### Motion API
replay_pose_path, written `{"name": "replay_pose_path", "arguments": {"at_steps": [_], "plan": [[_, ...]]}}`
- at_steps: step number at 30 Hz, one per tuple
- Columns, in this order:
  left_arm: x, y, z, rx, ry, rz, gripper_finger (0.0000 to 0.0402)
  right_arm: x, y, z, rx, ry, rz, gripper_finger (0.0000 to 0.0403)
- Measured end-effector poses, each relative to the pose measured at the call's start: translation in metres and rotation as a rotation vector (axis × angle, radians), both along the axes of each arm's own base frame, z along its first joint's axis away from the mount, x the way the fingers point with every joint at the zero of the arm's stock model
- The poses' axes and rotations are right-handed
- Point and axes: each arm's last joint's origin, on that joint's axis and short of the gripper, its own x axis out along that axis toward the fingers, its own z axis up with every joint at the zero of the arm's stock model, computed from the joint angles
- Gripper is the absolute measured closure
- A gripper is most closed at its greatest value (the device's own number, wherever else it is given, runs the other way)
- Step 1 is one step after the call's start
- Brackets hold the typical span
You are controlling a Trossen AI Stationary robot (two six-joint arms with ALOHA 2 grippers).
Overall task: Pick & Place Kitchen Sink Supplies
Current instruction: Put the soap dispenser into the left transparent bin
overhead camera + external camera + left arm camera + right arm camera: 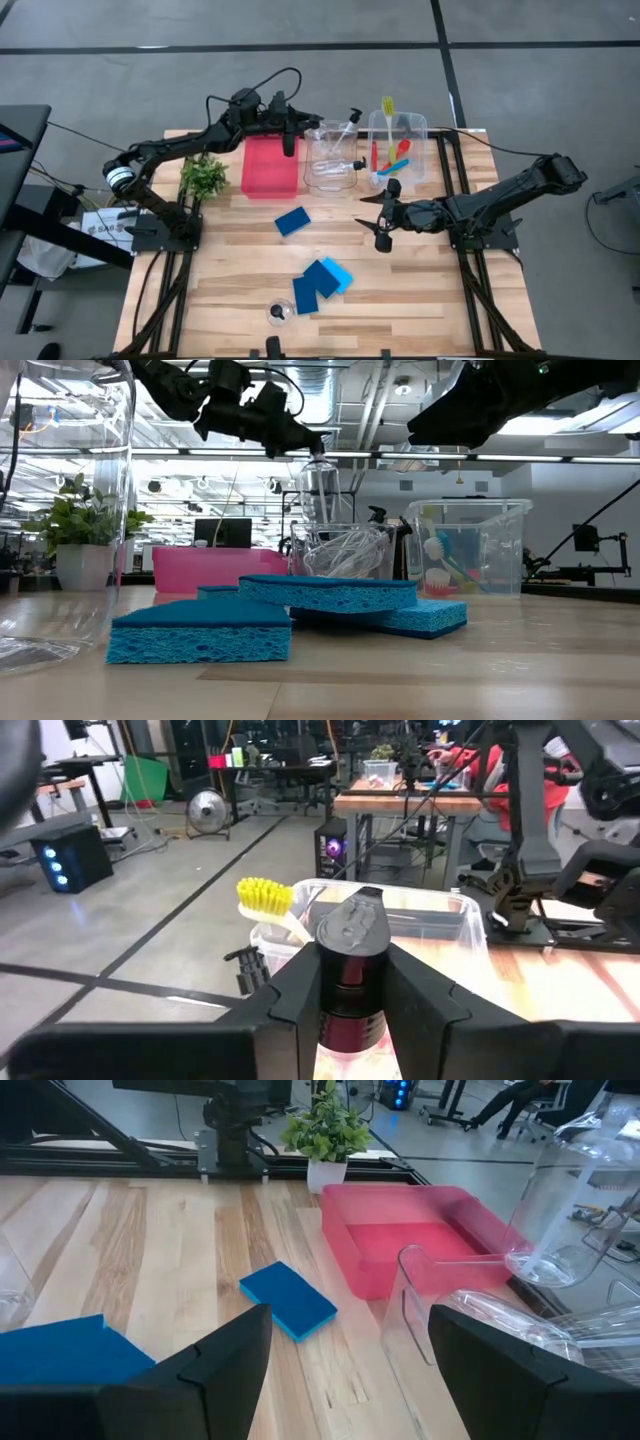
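Observation:
My left gripper is above the right far corner of the red tray, shut on a clear black-capped bottle. My right gripper hovers open over the table, near the clear bins and touching nothing. One blue sponge lies flat mid-table. More sponges overlap near the near edge. Another clear bottle stands upright at the near edge. Yellow-green, red and blue brushes stand in the right clear bin. The middle bin holds more bottles. My left gripper pinches the bottle between its two fingers at the top end, beside the black cap. The fingers slant down from the table's left. The bottle is lifted clear, and its clear body hangs below the fingers, roughly upright.
A small leafy plant stands left of the red tray. The two clear bins sit side by side at the far edge, right of the tray. Bare wood lies on the near right of the table.

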Motion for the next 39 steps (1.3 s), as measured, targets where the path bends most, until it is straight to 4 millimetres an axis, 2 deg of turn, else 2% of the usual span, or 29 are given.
{"name": "replay_pose_path", "arguments": {"at_steps": [9,19,23,31,33,35,39], "plan": [[-0.001,0.0,-0.003,-0.006,0.006,0.012,0.0299,0.0,0.0,0.0,0.0,0.0,0.0,0.0138],[-0.001,0.0,-0.003,-0.032,0.0,0.015,0.0214,0.0,0.0,0.0,0.0,0.0,0.0,0.0138],[-0.001,0.0,-0.003,-0.033,0.001,0.015,0.0192,0.0,0.0,0.0,0.0,0.0,0.0,0.0138],[-0.001,-0.001,-0.001,-0.038,-0.004,0.006,0.0192,0.0,0.0,0.0,0.0,0.0,0.0,0.0138],[-0.006,-0.008,0.009,-0.055,-0.034,-0.041,0.0198,0.0,0.0,0.0,0.0,0.0,0.0,0.0138],[-0.014,-0.023,0.031,-0.041,-0.095,-0.102,0.0205,0.0,0.0,0.0,-0.012,0.003,0.003,0.0138],[-0.043,-0.073,0.086,0.057,-0.256,-0.224,0.0221,0.001,0.0,0.003,-0.055,-0.017,0.016,0.0138]]}}
